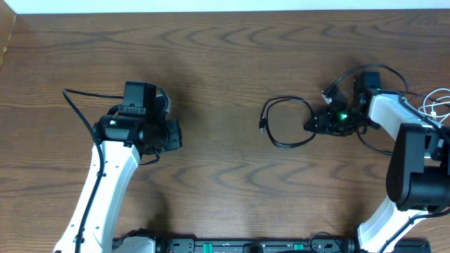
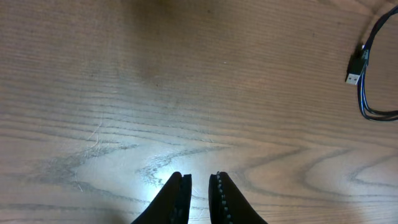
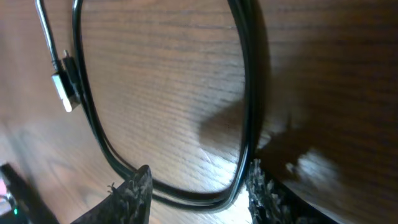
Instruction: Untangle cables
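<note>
Prob. robotics lab bench: wood-grain table w/ left arm & right arm on black base rail.

You have the looped cable lying on the table right of centre, its plug on the loop's left side. The right gripper sits at the loop's right edge, a jaw on either side of the cord. The second cable lies at the far right edge beyond that arm, and the left gripper is well apart to the left.
</note>
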Action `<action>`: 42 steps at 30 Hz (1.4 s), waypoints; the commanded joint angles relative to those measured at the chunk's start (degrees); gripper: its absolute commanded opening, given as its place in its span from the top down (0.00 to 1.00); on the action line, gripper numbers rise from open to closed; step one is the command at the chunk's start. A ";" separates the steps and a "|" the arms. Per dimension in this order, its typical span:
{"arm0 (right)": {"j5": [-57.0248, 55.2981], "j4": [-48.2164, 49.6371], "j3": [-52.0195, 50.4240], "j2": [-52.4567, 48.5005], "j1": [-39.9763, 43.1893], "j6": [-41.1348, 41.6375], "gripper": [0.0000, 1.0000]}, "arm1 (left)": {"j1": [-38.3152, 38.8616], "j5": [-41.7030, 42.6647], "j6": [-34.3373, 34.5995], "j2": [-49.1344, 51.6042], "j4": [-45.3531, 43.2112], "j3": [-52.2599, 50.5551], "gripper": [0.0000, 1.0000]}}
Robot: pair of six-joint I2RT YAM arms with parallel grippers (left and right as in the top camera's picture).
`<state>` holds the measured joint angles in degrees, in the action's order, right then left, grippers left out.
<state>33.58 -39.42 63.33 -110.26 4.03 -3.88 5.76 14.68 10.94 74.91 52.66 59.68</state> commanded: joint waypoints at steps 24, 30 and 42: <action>-14.27 -7.26 1.01 -1.81 -12.15 11.50 0.99 | 0.07 -0.15 0.57 0.28 0.44 -0.35 0.83; -11.04 -13.75 9.84 -1.81 -11.69 9.75 0.99 | 0.07 -0.15 0.59 0.28 0.48 -0.35 0.83; -10.40 -8.33 17.86 -1.95 -16.98 7.58 0.99 | 0.07 -0.15 0.59 0.28 0.70 -0.35 0.83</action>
<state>22.52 -48.16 80.71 -112.07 -10.90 5.58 5.76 14.68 10.96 74.91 52.99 59.68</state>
